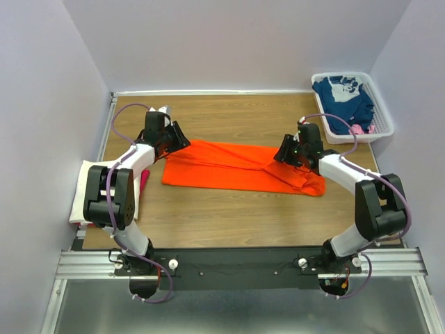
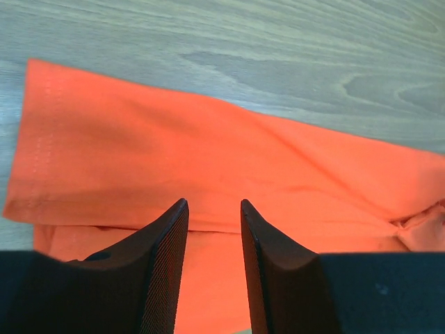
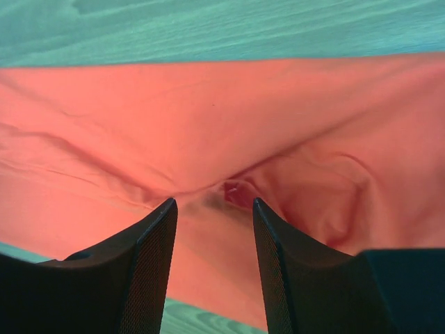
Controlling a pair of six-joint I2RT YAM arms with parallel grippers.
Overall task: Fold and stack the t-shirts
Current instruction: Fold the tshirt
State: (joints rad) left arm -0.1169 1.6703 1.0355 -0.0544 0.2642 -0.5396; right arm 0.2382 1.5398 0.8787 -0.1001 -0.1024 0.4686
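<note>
Spread apart, the left tool (image 2: 214,205) and right tool (image 3: 214,203) hover over the orange t-shirt (image 1: 236,165), gripping nothing.

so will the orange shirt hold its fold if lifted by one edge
Probably not: the orange t-shirt lies limp, creased and puckered by the right gripper, so it would likely sag open. It looks thin and light; pushed, it would probably bunch, not slide.

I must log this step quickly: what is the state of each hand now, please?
Left hand: open, holding nothing, above the orange t-shirt.
Right hand: open, holding nothing, above the same t-shirt.
</note>
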